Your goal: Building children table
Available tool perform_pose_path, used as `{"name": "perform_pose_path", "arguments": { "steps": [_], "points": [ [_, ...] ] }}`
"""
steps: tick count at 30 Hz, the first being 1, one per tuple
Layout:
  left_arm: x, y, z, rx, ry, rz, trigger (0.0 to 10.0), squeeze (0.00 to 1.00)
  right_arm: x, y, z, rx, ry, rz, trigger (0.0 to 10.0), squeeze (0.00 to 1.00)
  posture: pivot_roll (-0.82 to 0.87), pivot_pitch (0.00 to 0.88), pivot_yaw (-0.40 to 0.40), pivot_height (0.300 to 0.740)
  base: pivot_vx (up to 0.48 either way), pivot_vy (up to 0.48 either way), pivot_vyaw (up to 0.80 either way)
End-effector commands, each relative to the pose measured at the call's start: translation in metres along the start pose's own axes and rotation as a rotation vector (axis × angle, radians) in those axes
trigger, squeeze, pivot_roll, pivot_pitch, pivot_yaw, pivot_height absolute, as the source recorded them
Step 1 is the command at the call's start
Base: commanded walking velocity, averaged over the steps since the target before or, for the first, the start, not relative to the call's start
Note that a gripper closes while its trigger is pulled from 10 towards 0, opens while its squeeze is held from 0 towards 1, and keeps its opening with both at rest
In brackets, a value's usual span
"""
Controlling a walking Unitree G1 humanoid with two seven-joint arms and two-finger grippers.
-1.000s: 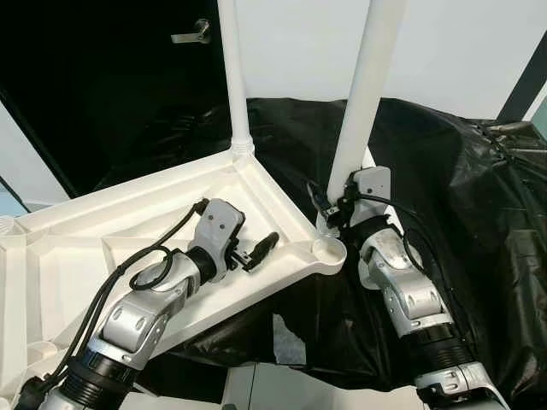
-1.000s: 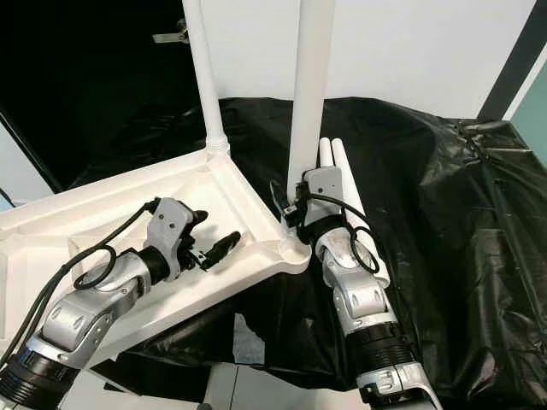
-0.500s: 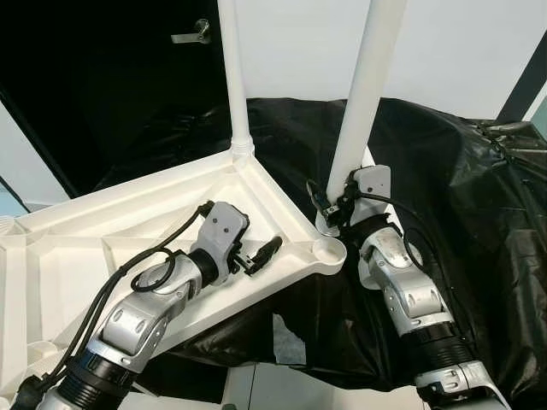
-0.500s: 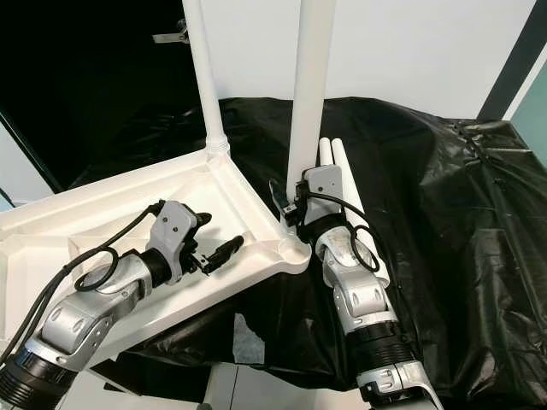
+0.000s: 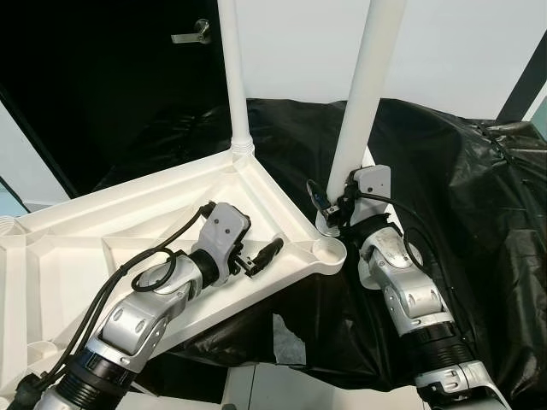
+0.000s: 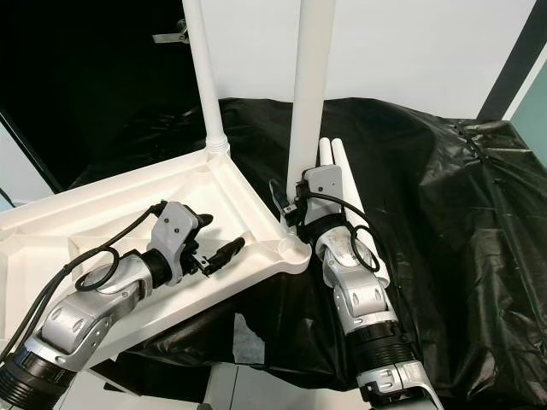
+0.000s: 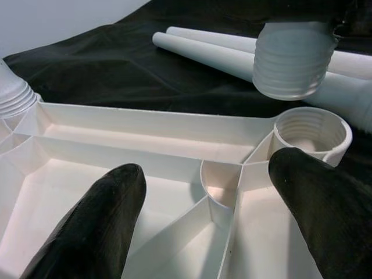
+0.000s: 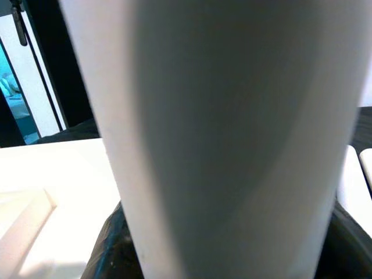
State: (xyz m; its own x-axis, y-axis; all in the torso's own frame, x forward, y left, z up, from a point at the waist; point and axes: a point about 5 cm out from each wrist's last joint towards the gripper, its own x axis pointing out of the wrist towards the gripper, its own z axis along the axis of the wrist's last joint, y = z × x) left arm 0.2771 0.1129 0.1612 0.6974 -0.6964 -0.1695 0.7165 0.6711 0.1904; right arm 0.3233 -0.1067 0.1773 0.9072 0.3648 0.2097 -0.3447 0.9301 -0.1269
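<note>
White table leg upright, right tool clamping it

I see crinkled black plastic sheeting draped over the worktop, a white wall behind it, and a door handle in the dark.

Even, bright indoor light on the white tabletop; the black sheet glints softly. The far left corner is deep shadow. The leg blurs close up.
</note>
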Motion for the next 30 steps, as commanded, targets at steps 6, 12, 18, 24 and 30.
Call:
{"name": "perform_pose_path", "arguments": {
  "steps": [6, 12, 18, 24, 30],
  "points": [
    [-0.003, -0.018, 0.004, 0.015, -0.002, -0.290, 10.0, 0.00, 0.001, -0.001, 0.003, 0.004, -0.013, -0.001, 10.0, 0.00, 0.11, 0.000, -0.004, 0.740, 0.000, 0.000, 0.00],
    [-0.004, -0.022, 0.000, 0.003, 0.010, -0.310, 10.0, 0.00, 0.002, 0.002, 0.003, 0.009, -0.015, 0.004, 10.0, 0.00, 0.11, 0.000, -0.003, 0.740, 0.000, 0.000, 0.00],
    [-0.004, -0.023, 0.000, 0.008, 0.012, -0.313, 10.0, 0.00, 0.001, 0.003, 0.002, 0.013, -0.014, 0.010, 10.0, 0.00, 0.11, 0.000, -0.006, 0.740, 0.000, 0.000, 0.00],
    [-0.003, -0.024, 0.002, 0.009, 0.007, -0.321, 10.0, 0.00, 0.001, 0.003, 0.002, 0.018, -0.010, 0.011, 10.0, 0.00, 0.11, 0.000, -0.015, 0.740, 0.000, 0.000, 0.00],
    [-0.006, -0.027, 0.000, 0.000, 0.018, -0.342, 10.0, 0.00, -0.008, 0.006, -0.011, 0.059, 0.039, -0.016, 10.0, 0.00, 0.10, 0.000, -0.009, 0.740, 0.000, 0.000, 0.00]
  ]
}}
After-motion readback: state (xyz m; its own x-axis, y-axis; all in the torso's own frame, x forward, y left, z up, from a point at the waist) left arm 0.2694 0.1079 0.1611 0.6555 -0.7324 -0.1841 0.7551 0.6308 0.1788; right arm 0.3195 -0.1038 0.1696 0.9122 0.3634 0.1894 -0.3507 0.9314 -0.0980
